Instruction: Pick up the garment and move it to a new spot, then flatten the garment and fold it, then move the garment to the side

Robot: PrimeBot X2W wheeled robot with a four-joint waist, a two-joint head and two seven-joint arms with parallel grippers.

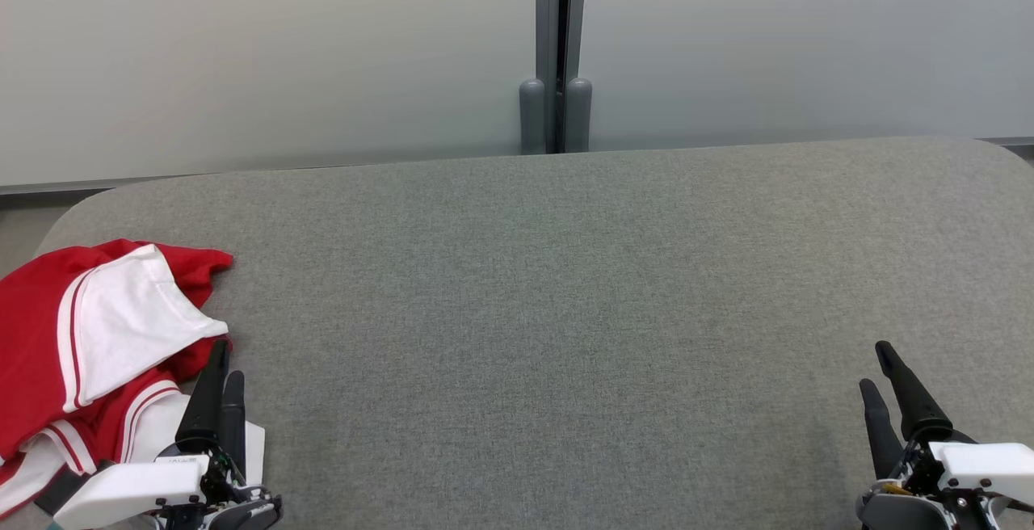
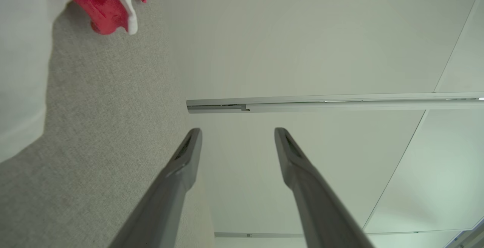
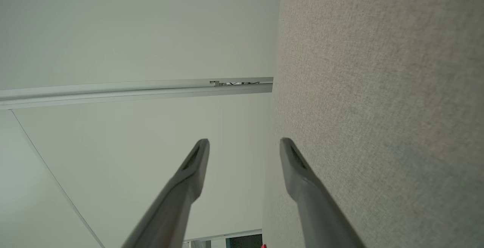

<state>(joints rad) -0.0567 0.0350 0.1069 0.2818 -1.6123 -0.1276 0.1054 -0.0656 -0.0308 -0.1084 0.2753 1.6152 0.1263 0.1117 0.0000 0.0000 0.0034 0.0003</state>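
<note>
The garment (image 1: pixel 89 344) is red and white with red stripes. It lies crumpled at the left edge of the grey fabric table (image 1: pixel 565 312). My left gripper (image 1: pixel 224 360) stands open at the garment's right edge, its fingers over the white cloth, with nothing between them. In the left wrist view the garment (image 2: pixel 106 2) shows at the top left, beyond the open left gripper (image 2: pixel 237 130). My right gripper (image 1: pixel 876 368) is open at the table's lower right, far from the garment. In its own view the right gripper (image 3: pixel 244 142) holds nothing.
Pale wall panels (image 1: pixel 258 53) run behind the table, joined by a grey post (image 1: pixel 556 53). The table's rounded far corners curve down at left and right. Bare grey fabric stretches between the two grippers.
</note>
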